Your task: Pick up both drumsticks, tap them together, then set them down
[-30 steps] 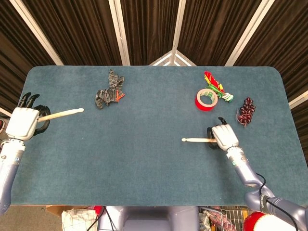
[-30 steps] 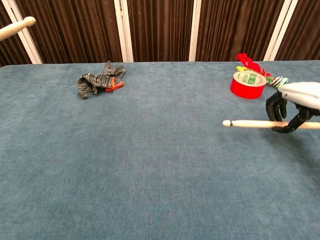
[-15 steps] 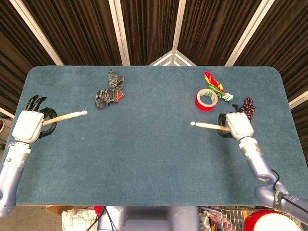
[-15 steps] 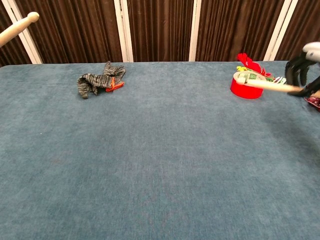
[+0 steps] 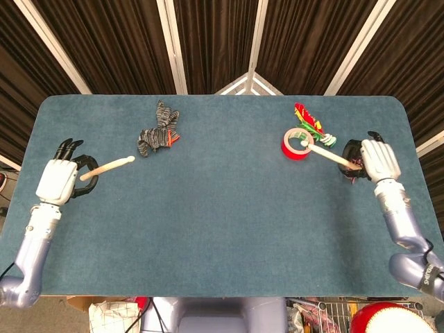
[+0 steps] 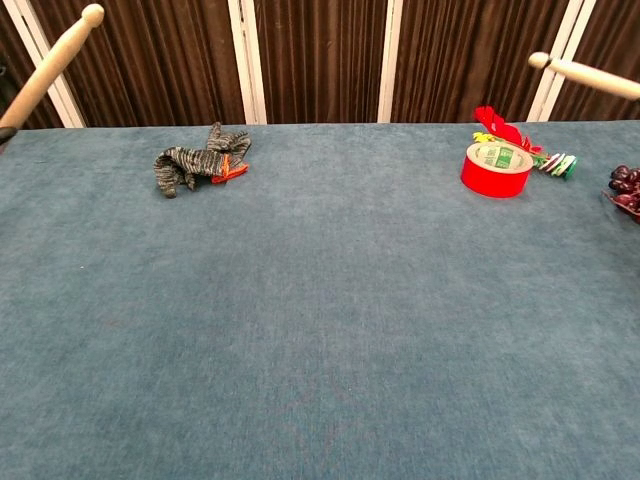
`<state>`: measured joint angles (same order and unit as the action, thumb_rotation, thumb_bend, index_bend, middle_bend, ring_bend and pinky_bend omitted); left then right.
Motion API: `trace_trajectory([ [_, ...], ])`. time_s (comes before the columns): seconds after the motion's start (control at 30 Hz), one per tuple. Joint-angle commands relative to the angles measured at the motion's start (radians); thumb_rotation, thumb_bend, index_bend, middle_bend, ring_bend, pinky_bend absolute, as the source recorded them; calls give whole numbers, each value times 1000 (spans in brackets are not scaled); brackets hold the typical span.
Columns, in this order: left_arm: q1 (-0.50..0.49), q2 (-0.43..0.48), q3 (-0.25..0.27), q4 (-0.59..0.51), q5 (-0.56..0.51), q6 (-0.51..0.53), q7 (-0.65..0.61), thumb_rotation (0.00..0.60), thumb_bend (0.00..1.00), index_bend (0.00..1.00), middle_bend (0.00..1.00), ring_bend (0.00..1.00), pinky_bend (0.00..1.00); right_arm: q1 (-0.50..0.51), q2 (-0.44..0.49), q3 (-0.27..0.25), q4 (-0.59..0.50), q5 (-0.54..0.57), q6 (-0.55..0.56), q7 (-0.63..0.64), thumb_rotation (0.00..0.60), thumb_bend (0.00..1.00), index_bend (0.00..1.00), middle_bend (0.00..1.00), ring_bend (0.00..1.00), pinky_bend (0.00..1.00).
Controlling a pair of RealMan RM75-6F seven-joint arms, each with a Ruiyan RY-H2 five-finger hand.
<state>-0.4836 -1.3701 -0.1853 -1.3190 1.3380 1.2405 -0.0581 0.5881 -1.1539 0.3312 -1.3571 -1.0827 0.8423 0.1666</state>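
My left hand [image 5: 58, 180] grips one pale wooden drumstick [image 5: 107, 167] at the table's left side, its tip pointing right toward the middle; in the chest view only the stick [image 6: 52, 64] shows, slanting up at the top left. My right hand [image 5: 377, 159] holds the other drumstick [image 5: 325, 153] at the far right, tip pointing left over the red tape roll. That stick's tip [image 6: 585, 73] shows raised at the top right of the chest view. Both sticks are lifted off the table and far apart.
On the blue cloth table [image 5: 222, 222]: a grey striped glove [image 5: 157, 133] at the back left, a red tape roll [image 5: 296, 143], colourful clips [image 5: 312, 126] behind it, and dark grapes [image 6: 627, 186] by the right edge.
My right hand has carried its drumstick up and to the right, from mid-right of the table to beside the tape roll. My left hand has shifted slightly right, and its stick has tilted upward.
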Motion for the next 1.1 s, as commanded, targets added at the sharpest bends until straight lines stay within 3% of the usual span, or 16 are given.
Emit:
trace_trajectory([
  [0.03, -19, -40, -9, 29, 4, -8, -19, 600, 544, 598, 566, 113, 62, -20, 31, 14, 10, -13, -2, 71, 600, 362, 686, 598, 507, 95],
  [0.23, -53, -113, -29, 73, 9, -16, -47, 600, 544, 598, 566, 113, 62, -39, 74, 22, -5, -36, -6, 156, 600, 362, 687, 599, 508, 95],
  [0.43, -85, -161, -54, 71, 20, -6, -62, 600, 544, 600, 566, 113, 62, -40, 88, 16, -41, -51, 0, 158, 600, 362, 687, 599, 510, 95],
  [1.1, -173, -191, -123, -70, -111, -108, 119, 600, 544, 598, 567, 113, 62, 25, 60, 12, -165, 37, 11, -10, 600, 361, 692, 599, 511, 95],
])
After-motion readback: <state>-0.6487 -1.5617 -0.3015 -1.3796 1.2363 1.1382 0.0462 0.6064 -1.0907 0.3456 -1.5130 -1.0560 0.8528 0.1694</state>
